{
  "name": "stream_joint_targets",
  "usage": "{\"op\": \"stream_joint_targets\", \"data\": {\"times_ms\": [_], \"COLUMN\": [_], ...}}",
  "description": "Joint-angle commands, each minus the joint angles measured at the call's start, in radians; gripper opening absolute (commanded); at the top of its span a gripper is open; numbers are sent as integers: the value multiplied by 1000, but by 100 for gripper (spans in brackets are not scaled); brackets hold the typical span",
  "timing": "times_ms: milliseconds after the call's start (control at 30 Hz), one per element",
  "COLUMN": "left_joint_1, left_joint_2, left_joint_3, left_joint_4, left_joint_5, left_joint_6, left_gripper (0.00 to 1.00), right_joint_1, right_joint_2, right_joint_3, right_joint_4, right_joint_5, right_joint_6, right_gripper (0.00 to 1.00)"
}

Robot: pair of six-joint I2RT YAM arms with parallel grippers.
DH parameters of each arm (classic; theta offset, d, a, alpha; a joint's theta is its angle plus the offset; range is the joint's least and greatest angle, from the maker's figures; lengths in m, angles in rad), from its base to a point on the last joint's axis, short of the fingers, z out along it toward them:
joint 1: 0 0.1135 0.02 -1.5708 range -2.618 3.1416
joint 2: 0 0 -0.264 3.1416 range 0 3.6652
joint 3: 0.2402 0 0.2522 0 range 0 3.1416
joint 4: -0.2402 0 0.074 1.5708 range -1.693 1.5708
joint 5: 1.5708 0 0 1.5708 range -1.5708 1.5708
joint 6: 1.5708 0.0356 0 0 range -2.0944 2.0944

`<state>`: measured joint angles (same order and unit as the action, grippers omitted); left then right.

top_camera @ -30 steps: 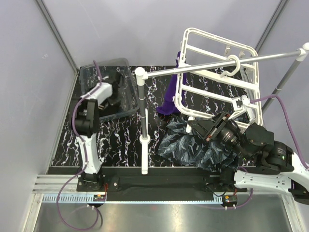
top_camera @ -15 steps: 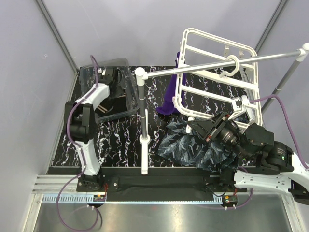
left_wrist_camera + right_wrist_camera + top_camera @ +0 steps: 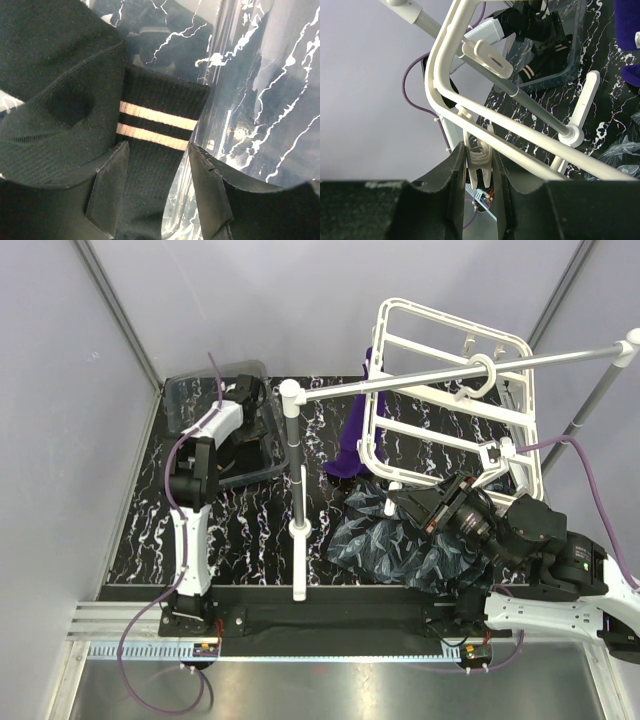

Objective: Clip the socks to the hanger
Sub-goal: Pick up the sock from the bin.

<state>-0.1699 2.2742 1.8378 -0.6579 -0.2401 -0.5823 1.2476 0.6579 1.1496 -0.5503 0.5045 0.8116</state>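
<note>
Claws: left claw (image 3: pixel 157 185) spread wide astride black striped sock (image 3: pixel 156 125), inside clear bin (image 3: pixel 190 392) at far-left corner of worktop (image 3: pixel 250 530). Right claw (image 3: pixel 479 170) pinching white clip (image 3: pixel 479 154) on hanger (image 3: pixel 455 322), which hangs by its hook from grey rod (image 3: pixel 570 351) over far-right corner.

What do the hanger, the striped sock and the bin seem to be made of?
The hanger: white moulded plastic, probably; smooth and glossy, with rounded bars. The sock: knitted fabric, matte, with ribs and two cream stripes. The bin: clear hard plastic, likely, since the marbled table shows through its wall.
</note>
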Motion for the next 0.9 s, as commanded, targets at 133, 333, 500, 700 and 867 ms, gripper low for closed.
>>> {"op": "stream_joint_targets", "data": {"times_ms": [133,333,500,700,867], "left_joint_1": [27,72,72,73,72], "left_joint_2": [15,-132,-440,-804,-1010], "left_joint_3": [11,-69,-219,-383,-492], "left_joint_4": [-17,34,107,187,239], "left_joint_5": [33,145,165,304,505], "left_joint_6": [-27,-16,-13,64,98], "left_gripper": [24,0,0,0,0], "right_joint_1": [-4,-4,-4,-4,-4], "right_joint_2": [12,20,40,40,32], "right_joint_3": [4,-7,-8,-13,-7], "right_joint_4": [36,41,49,46,29], "right_joint_5": [-15,2,12,31,52], "right_joint_6": [12,11,-2,-2,-5], "right_gripper": [0,0,0,0,0]}}
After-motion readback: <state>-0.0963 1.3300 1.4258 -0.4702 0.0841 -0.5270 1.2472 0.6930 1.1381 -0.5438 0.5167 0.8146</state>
